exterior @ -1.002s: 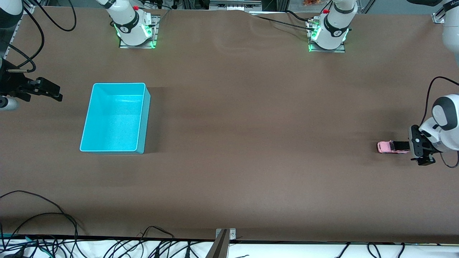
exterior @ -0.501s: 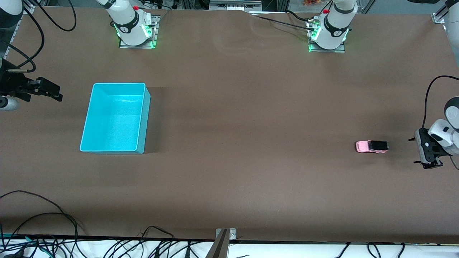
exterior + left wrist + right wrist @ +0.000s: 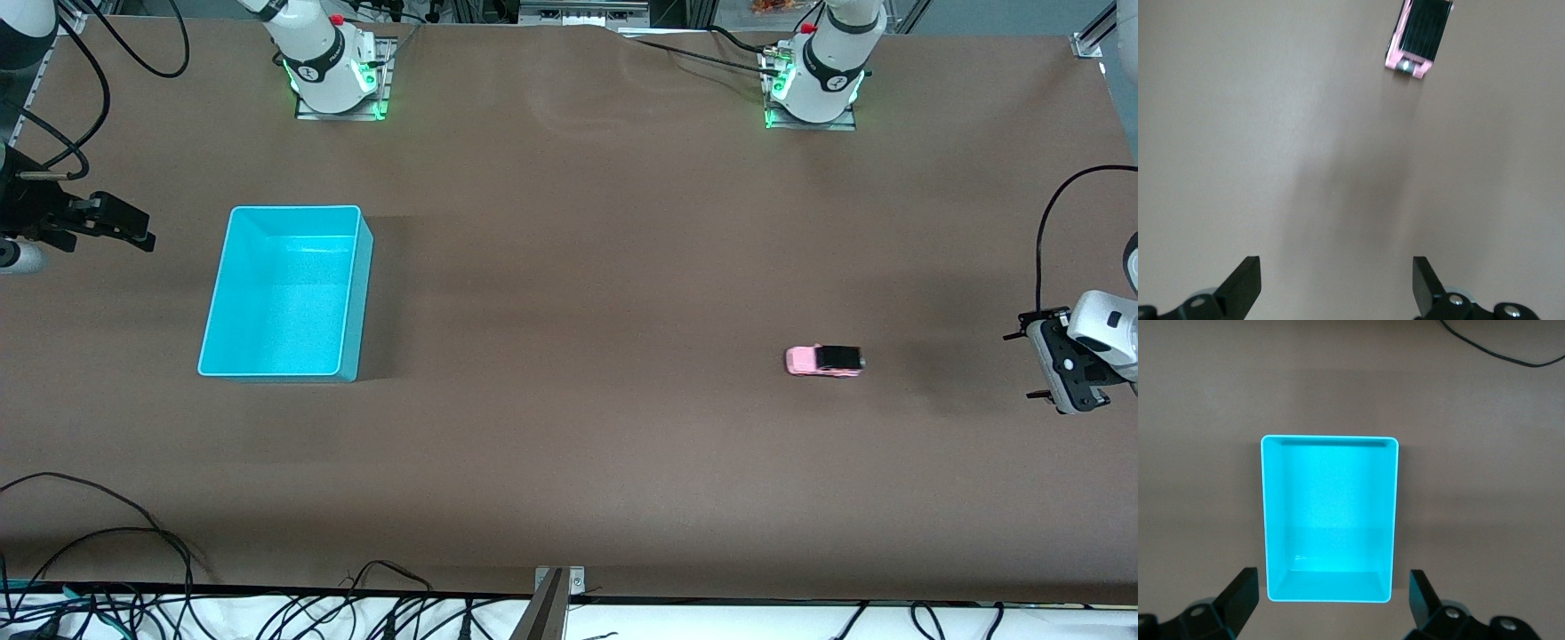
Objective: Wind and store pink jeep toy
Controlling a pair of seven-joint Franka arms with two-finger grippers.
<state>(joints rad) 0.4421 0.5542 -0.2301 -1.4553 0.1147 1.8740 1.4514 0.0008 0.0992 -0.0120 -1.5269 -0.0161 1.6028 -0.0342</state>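
- Pink jeep toy (image 3: pixel 824 361): stands on its wheels on the bare table (image 3: pixel 578 462), toward the left arm's end, held by nothing. It is well apart from the turquoise bin (image 3: pixel 286 293), which sits toward the right arm's end. In the left wrist view the pink jeep toy (image 3: pixel 1418 37) shows its black roof and tail end.
- Left gripper (image 3: pixel 1031 364): over the table edge at the left arm's end, well apart from the toy. Its fingers (image 3: pixel 1245 283) are spread wide with nothing between them.
- Turquoise bin: open and empty, its long axis running nearer to farther. The right wrist view looks straight down into the turquoise bin (image 3: pixel 1329 520).
- Right gripper (image 3: pixel 133 229): waits just beside the bin at the right arm's end. Its fingers (image 3: pixel 1241 590) are spread wide and hold nothing.
- Step in hand, as judged: the toy sits released on the table, so winding appears done and storing is not yet done.
- Next move, as judged: one gripper must reach the toy, straddle its narrow body, pinch it, carry it over the bin and release it inside. If the toy is rolling, the grasp must wait until it stops.
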